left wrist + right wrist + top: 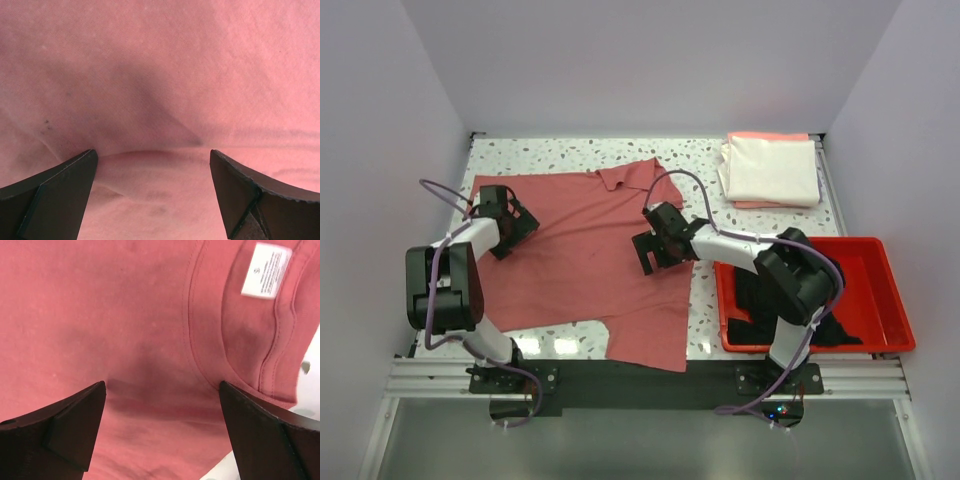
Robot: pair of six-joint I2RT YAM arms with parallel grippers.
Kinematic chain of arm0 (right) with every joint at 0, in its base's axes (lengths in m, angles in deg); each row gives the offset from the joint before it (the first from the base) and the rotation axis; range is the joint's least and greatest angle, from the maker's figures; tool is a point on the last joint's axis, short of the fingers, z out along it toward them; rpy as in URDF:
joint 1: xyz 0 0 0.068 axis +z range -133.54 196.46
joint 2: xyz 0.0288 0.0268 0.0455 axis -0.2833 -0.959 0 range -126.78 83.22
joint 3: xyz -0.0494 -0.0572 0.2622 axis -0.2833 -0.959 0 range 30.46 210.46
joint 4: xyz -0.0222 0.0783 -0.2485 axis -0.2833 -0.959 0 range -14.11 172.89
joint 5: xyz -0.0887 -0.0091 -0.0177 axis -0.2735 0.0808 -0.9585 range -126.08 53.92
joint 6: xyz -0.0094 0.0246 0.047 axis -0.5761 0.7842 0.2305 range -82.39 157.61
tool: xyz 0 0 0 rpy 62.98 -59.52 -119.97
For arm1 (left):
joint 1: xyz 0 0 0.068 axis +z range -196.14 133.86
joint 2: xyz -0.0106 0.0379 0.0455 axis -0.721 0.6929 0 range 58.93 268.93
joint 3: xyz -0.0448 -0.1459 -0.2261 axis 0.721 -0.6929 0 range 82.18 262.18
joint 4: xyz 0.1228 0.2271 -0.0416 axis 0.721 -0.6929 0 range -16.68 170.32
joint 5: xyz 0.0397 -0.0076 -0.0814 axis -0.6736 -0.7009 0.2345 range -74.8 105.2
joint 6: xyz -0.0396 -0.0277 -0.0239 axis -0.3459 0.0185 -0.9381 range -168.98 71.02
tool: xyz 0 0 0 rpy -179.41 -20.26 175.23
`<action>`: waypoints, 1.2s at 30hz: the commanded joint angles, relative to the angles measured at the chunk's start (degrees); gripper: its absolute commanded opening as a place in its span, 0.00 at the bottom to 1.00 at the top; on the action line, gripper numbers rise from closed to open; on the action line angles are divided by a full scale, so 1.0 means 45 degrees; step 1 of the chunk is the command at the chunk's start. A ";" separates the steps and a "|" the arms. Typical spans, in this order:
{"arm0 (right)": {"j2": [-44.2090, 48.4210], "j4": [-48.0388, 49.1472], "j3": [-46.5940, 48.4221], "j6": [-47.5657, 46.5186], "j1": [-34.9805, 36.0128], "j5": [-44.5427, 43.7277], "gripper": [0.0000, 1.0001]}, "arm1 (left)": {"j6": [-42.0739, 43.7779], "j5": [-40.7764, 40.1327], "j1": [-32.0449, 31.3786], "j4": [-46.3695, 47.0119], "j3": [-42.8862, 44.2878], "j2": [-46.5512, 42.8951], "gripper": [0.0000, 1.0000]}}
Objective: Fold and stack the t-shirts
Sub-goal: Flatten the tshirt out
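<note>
**Top external view:** The rose-red t-shirt (580,260) lies spread open on the desk (710,150), collar toward the right. A folded cream-white t-shirt (772,170) sits on a peach-pink t-shirt (765,136) at the far right corner. A black t-shirt (760,300) is heaped in the red tray (897,305). By this layout, the step in hand looks like the first fold of the rose-red shirt, with two shirts done and the black one waiting. The left end effector (518,224) is over the shirt's left part and the right end effector (650,250) over its right part. Both are spread wide and hold nothing.

**Left wrist view:** The left end effector (152,160) has its jaws fully apart just above plain rose-red cloth (160,75), with a soft crease between the tips. No hem shows.

**Right wrist view:** The right end effector (162,395) is also wide open and empty above the cloth. The collar (200,340) and its white label (265,270) lie to its right.

The next move probably calls for each end effector to reach an edge and pinch it, since both sit over the shirt's interior.
</note>
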 commanded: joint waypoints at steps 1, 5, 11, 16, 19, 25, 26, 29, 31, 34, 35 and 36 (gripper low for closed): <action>0.0901 0.0383 -0.1265 0.0804 -0.0007 -0.0156 0.99 | 0.0257 0.0279 0.0064 -0.0489 -0.0693 -0.0452 1.00; 0.1643 0.0539 -0.2671 0.1506 0.0071 0.0234 0.99 | 0.0257 0.0221 0.0045 -0.0645 -0.1006 -0.0902 1.00; 0.3108 0.0052 -0.3495 0.1471 0.0306 0.0197 0.99 | 0.0160 0.0122 0.0045 -0.0763 -0.1241 -0.1586 1.00; 0.3814 -0.0964 -0.1467 0.0767 0.0306 -0.0136 0.99 | 0.0199 0.0376 0.0045 -0.0996 -0.0695 -0.1917 1.00; 0.3328 -0.1296 0.0446 0.0570 0.0286 -0.0524 0.99 | 0.0121 0.0552 0.0045 -0.0939 -0.0382 -0.2132 1.00; 0.0327 -0.1200 0.4684 0.0941 -0.0981 -0.0589 0.99 | 0.0101 0.0709 0.0025 -0.0860 0.0419 -0.1764 1.00; -0.0069 -0.0793 0.5115 0.0980 -0.1196 -0.0083 0.99 | 0.0140 0.0689 0.0025 -0.0860 0.0497 -0.1665 1.00; -0.1923 -0.0652 0.7336 0.0748 -0.1841 0.0098 0.94 | 0.0140 0.0611 0.0025 -0.0763 0.0692 -0.1255 1.00; -0.2725 -0.0458 0.8143 0.0223 -0.2018 0.0273 0.89 | 0.0140 0.0669 0.0025 -0.0627 0.0712 -0.0943 1.00; -0.4248 0.0499 0.9335 -0.3282 -0.2019 0.1829 0.87 | 0.0238 0.0630 0.0025 -0.0645 0.0849 -0.0455 1.00; -0.4929 0.0577 0.9918 -0.3935 -0.2019 0.1972 0.87 | 0.0296 0.0630 0.0025 -0.0645 0.0868 -0.0357 1.00; -0.5303 0.0501 1.0214 -0.4734 -0.2019 0.1954 0.87 | 0.0277 0.0611 0.0025 -0.0607 0.0869 -0.0201 1.00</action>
